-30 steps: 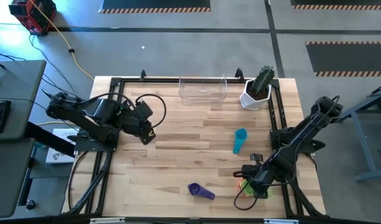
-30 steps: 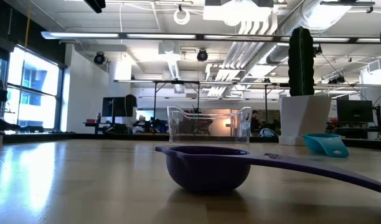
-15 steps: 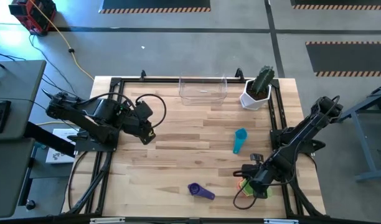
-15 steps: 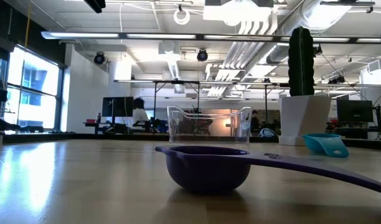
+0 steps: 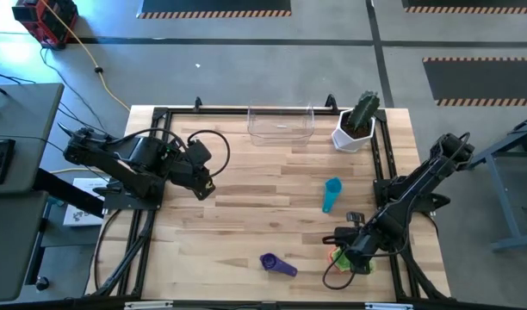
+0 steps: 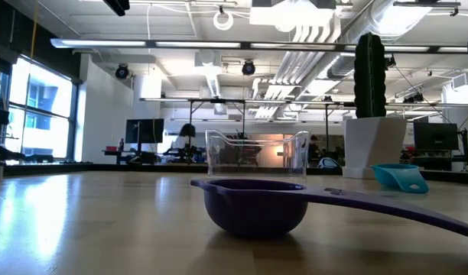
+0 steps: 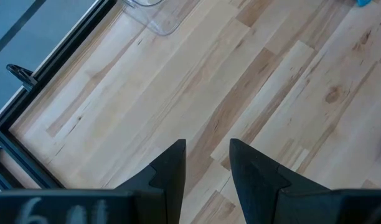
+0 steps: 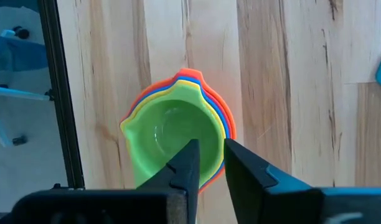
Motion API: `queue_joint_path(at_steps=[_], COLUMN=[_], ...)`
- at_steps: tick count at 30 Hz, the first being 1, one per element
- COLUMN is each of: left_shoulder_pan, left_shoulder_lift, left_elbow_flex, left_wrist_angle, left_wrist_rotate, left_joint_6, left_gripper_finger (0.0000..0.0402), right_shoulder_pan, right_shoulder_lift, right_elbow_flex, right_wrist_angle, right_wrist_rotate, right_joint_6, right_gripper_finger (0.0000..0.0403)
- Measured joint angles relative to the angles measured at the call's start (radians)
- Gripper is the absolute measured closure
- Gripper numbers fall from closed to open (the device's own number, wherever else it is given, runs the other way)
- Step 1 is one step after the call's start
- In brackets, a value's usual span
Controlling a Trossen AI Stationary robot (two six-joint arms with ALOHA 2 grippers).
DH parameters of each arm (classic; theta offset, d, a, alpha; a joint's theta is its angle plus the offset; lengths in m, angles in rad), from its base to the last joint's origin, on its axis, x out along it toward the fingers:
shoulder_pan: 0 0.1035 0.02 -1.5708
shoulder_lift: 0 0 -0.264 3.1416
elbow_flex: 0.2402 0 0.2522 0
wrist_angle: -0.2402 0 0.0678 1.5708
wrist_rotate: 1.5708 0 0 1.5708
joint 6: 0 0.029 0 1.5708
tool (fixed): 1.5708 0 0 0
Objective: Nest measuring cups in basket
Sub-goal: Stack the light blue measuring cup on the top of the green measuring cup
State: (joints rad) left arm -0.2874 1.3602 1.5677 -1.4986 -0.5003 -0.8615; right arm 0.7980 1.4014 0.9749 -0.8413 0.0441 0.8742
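Several measuring cups sit nested in a stack near the table's front right corner, the green one on top, with yellow, orange, blue and red rims showing under it. My right gripper points down over the stack's rim, its fingers a little apart. A purple cup lies on the table near the front edge, and a teal cup lies right of centre. The clear basket stands at the far edge. My left gripper hangs open above the table's left side. My right gripper stands astride the green cup's rim from above. One finger is over the cup's inside, the other outside the stack. Whether either finger touches the rim, I cannot tell. The stack rests on the table.
A white pot with a green cactus stands to the right of the basket at the far right. Black frame rails run along the table's sides. The teal cup lies between the stack and the basket.
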Motion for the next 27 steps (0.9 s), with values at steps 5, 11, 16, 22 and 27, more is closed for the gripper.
queue_joint_path(at_steps=[5, 11, 16, 22, 27], left_shoulder_pan=[0.000, 0.000, 0.000, 0.000, 0.000], left_shoulder_lift=[0.000, 0.000, 0.000, 0.000, 0.000], left_elbow_flex=[0.000, 0.000, 0.000, 0.000, 0.000], left_wrist_angle=[0.000, 0.000, 0.000, 0.000, 0.000], left_wrist_rotate=[0.000, 0.000, 0.000, 0.000, 0.004], left_joint_6=[0.000, 0.000, 0.000, 0.000, 0.001], left_gripper_finger=[0.0287, 0.0287, 0.0287, 0.0287, 0.0287], right_shoulder_pan=[0.000, -0.068, -0.174, -0.296, -0.383], right_shoulder_lift=[0.000, 0.000, 0.000, 0.000, -0.004], right_elbow_flex=[0.000, 0.000, 0.000, 0.000, -0.003], right_wrist_angle=[-0.005, -0.095, -0.202, -0.302, -0.357], right_wrist_rotate=[0.062, 0.161, 0.190, 0.179, 0.174], right_joint_6=[0.027, 0.230, 0.338, 0.274, 0.223], right_gripper_finger=[0.0336, 0.0336, 0.0336, 0.0336, 0.0336])
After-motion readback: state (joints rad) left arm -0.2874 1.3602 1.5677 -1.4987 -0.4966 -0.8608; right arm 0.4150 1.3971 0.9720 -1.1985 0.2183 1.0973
